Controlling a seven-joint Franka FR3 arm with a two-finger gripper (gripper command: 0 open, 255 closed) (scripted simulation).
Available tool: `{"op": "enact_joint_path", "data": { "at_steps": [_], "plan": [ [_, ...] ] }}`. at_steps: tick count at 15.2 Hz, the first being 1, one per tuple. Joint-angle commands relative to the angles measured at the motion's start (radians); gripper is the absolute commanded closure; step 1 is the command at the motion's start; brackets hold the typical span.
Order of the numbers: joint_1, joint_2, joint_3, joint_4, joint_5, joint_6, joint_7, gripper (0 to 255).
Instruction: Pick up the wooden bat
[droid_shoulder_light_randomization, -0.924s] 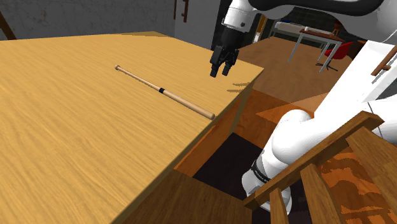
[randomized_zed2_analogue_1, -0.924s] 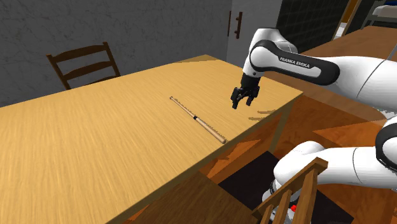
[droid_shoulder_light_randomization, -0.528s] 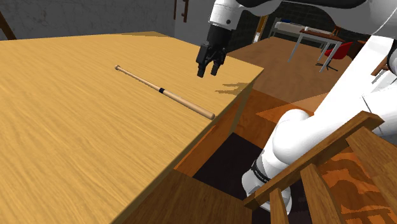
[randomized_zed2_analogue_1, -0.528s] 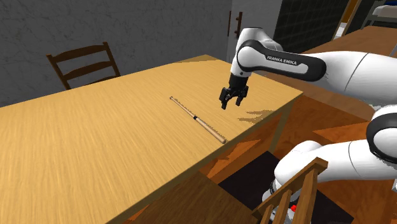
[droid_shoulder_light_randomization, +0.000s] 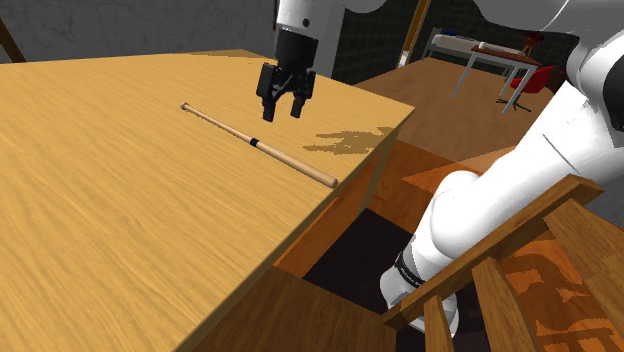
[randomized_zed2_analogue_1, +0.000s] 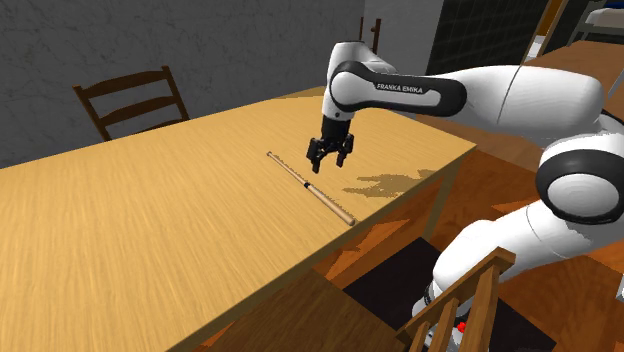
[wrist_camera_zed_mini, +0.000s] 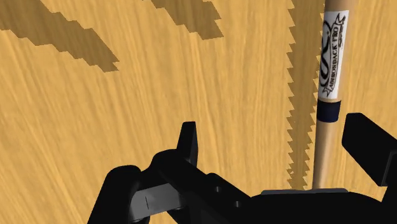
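Note:
A slim wooden bat with a dark band near its middle lies flat on the wooden table, its thick end near the table's edge. My black gripper hangs open a little above the bat's middle, touching nothing. From the second exterior view the gripper is over the bat, just past its band. In the wrist view the bat, with a white label, runs between the spread fingers, close to one of them, and my gripper holds nothing.
The table's edge drops off just beyond the bat's thick end. A dark wooden chair stands at the table's far side. A slatted wooden chair back rises beside the arm's base.
The gripper has travelled toward the shoulder view's left, from near the table's corner to above the bat's middle. It stayed open, and the bat has not moved.

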Motion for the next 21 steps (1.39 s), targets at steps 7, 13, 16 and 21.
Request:
{"op": "enact_joint_path", "data": {
  "at_steps": [7, 13, 16, 21],
  "plan": [
    [0.035, 0.17, 0.081, 0.131, 0.007, 0.039, 0.08, 0],
    [0.037, 0.168, 0.085, 0.055, 0.012, 0.113, 0.067, 0],
    [0.037, 0.169, 0.085, 0.058, 0.012, 0.112, 0.068, 255],
    [0.036, 0.17, 0.085, 0.06, 0.011, 0.11, 0.068, 255]
  ]
}}
